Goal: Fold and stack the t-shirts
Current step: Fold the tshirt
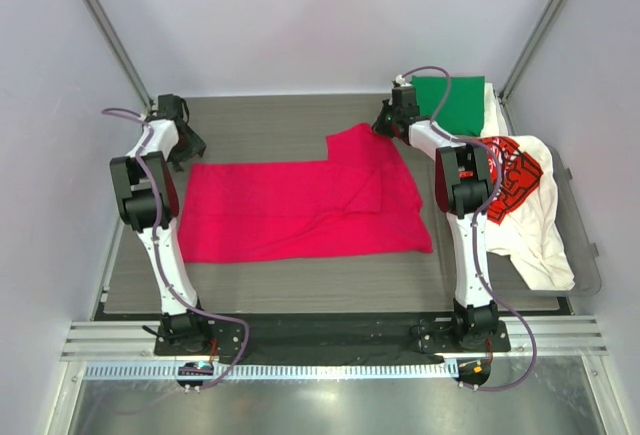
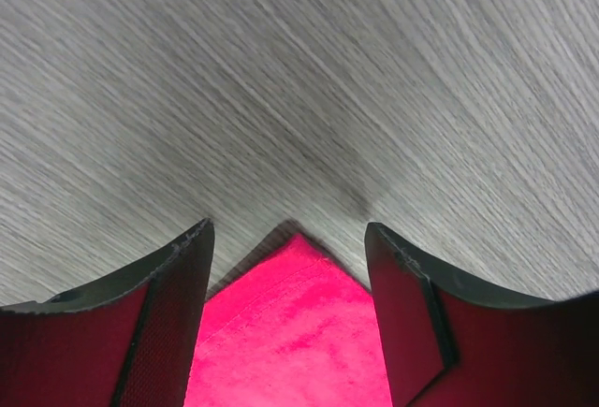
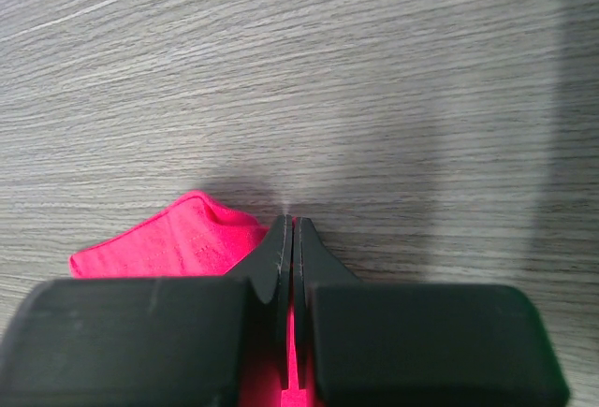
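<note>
Folding step: the red t-shirt [image 1: 290, 210] lies spread on the tabletop [image 1: 300, 280]. The right gripper [image 3: 288, 229], at two o'clock, pinches its edge. The left gripper [image 2: 285, 239], at ten o'clock, straddles a corner, unclenched. Next it likely must clamp, then both lift together.

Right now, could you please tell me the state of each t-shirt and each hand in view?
magenta-red t-shirt: spread flat, its front side folded over along its whole length.
green t-shirt: folded flat.
white printed t-shirt: unfolded, rumpled.
left hand: open, astride a corner of the magenta-red t-shirt.
right hand: shut on the magenta-red t-shirt.
</note>
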Robot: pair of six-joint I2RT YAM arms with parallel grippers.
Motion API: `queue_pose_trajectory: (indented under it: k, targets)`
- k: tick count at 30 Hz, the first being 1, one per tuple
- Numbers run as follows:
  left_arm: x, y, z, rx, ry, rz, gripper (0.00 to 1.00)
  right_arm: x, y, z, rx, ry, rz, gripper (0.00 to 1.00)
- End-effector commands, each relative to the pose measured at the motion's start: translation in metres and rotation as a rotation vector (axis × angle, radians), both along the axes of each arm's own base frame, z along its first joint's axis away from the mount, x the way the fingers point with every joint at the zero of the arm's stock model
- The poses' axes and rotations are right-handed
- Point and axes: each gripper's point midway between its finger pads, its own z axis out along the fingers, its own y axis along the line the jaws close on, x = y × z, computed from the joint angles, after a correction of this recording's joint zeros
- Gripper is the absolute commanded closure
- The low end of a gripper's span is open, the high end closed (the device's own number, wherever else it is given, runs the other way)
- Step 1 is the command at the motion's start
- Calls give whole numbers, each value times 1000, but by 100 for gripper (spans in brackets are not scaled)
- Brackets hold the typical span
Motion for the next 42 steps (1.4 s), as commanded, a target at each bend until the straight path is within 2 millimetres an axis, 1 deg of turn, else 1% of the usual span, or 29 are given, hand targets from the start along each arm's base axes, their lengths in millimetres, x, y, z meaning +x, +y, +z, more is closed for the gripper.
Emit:
queue_pose_trajectory:
  k: [1,3,4,9,14,16,22,25,26,28,29,31,33,34,35,36,37,38,39,40,41,42]
  targets:
    - [-10,-4,-4,-2,21,17,34,-3,-1,2,19,13,-4,99]
    - [-10,-5,-5,8,26,12,37,-4,-2,0,22,20,-5,99]
    - [-10,-9,-7,16,32,4,38,-3,-2,2,25,14,-4,99]
    - [-13,-14,-8,48,50,-10,42,-3,-1,2,28,16,-3,99]
    - [-17,-16,-3,78,56,-11,44,-3,-3,-1,35,23,-8,99]
    - [-18,-20,-3,91,59,-21,44,-2,-2,-2,38,24,-8,99]
    - [-16,-22,-6,102,65,-33,53,-3,-3,-3,46,29,-4,99]
    - [-14,-22,-7,103,67,-40,63,-3,-3,-4,50,32,-1,99]
    - [-13,-22,-7,103,66,-42,70,-4,-3,-4,49,33,1,99]
    - [-12,-24,-8,96,65,-49,80,-3,-1,-1,55,27,11,99]
    - [-12,-24,-7,94,64,-51,87,-4,-1,1,54,24,18,99]
    - [-12,-25,-5,91,61,-53,98,-5,6,11,79,6,46,99]
    - [-14,-26,-2,88,64,-52,100,-6,11,24,102,-25,76,99]
    - [-15,-26,-1,85,66,-49,100,-8,16,41,111,-55,100,99]
    - [-16,-26,7,83,54,-47,100,-16,22,45,132,-55,141,99]
    - [-23,-29,16,74,47,-48,100,-29,27,68,137,-90,201,99]
    - [-24,-29,16,74,47,-48,100,-29,27,69,137,-90,202,99]
    - [-25,-30,27,70,26,-44,100,-41,31,81,151,-96,230,99]
    - [-30,-31,26,66,31,-42,100,-47,32,89,156,-105,242,99]
    - [-32,-32,29,62,28,-42,100,-56,33,86,154,-91,252,99]
    - [-34,-33,32,58,22,-40,100,-64,38,105,157,-118,274,99]
    - [-38,-33,38,56,13,-35,100,-71,40,107,151,-114,290,99]
